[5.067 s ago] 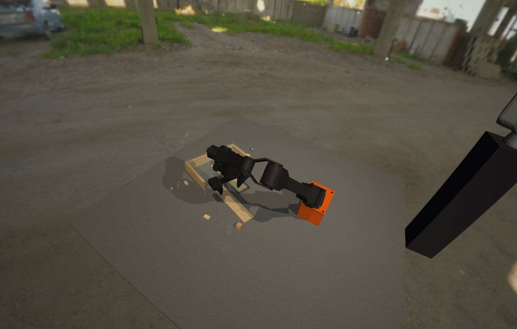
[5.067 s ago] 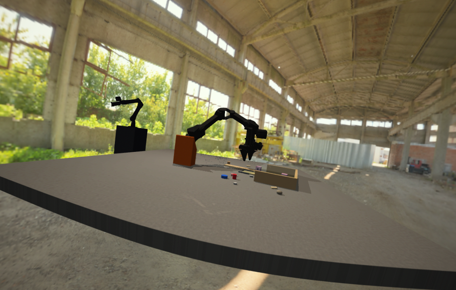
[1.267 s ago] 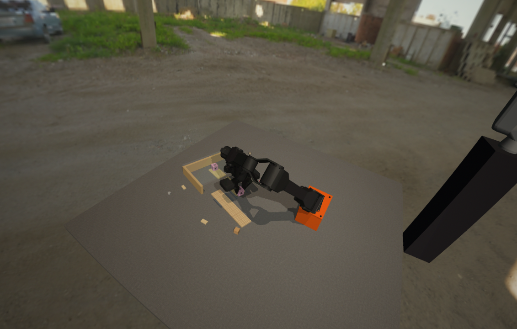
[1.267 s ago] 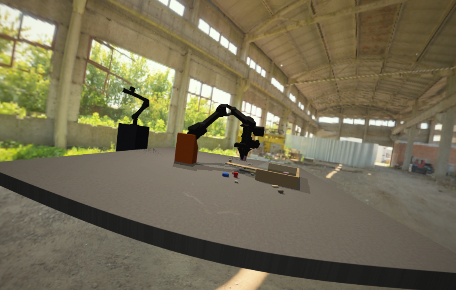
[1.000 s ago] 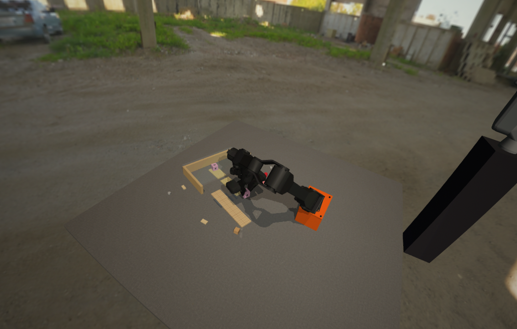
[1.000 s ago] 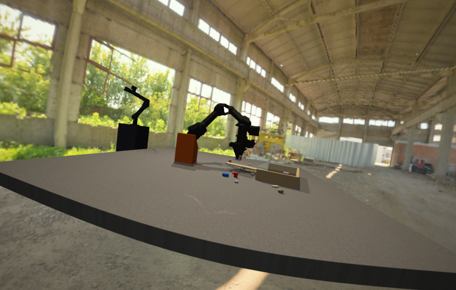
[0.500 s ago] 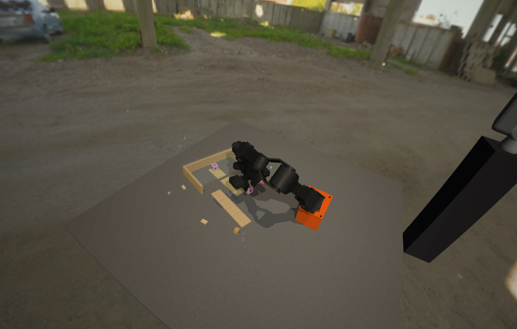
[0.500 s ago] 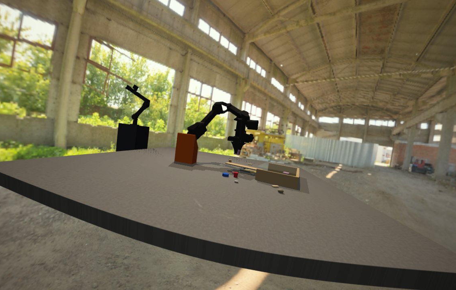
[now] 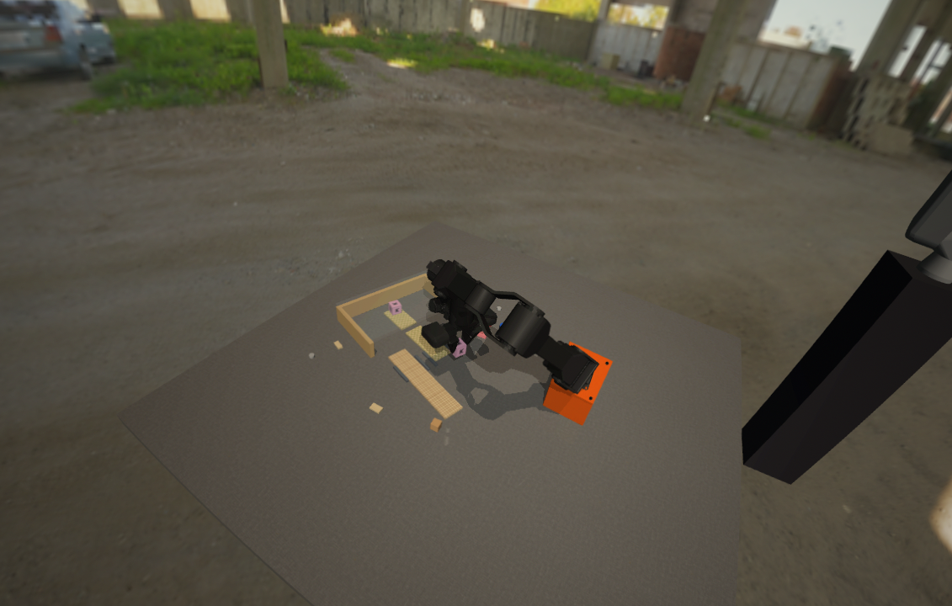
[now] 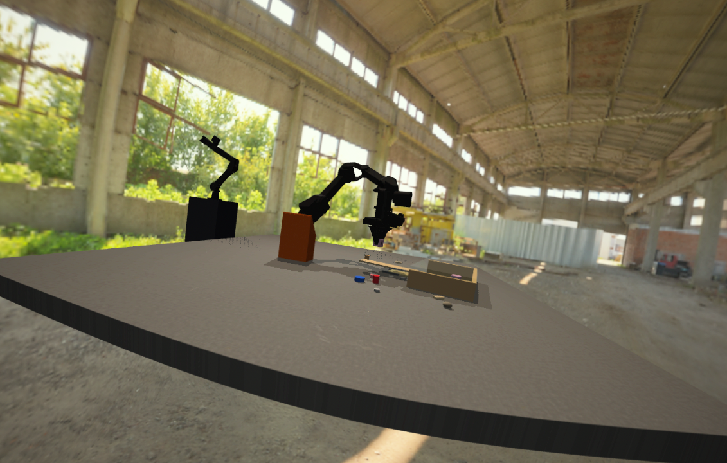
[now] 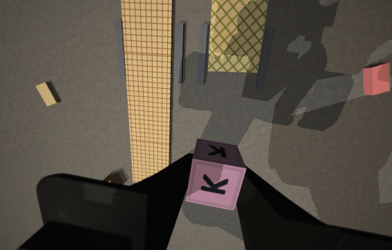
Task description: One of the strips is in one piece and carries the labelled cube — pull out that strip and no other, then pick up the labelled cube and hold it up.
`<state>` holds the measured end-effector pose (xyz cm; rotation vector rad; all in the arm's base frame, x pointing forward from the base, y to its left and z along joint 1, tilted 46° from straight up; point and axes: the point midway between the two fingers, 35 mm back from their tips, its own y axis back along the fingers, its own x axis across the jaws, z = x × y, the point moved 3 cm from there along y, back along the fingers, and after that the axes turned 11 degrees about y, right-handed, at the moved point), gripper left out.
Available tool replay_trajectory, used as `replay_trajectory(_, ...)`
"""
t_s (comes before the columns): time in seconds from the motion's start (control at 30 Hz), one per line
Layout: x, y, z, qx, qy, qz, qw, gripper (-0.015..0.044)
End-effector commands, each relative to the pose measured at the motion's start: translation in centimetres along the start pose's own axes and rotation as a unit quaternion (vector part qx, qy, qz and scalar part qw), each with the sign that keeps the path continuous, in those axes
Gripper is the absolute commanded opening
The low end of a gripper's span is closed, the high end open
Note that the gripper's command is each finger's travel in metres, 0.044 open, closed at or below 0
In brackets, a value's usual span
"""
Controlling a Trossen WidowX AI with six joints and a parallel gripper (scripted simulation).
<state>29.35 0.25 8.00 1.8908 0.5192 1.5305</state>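
Above the bench, the hand is pinching the pink cube marked K, one black finger against each side, and the cube hangs in the air over its own shadow. Below it, in the wrist view, the orange checked strip lies long and flat to the left, with grey rails along its far part. Just right of that, a pale yellow lattice strip sits between two more rails. A red block rests well to the right, a small tan block to the left. From the top view, a second pink cube sits inside the wooden frame.
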Motion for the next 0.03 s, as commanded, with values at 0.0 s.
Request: replay_trajectory(0.0, -0.02, 0.04, 0.00, 0.000, 0.002, -0.002, 1.000, 0.0000)
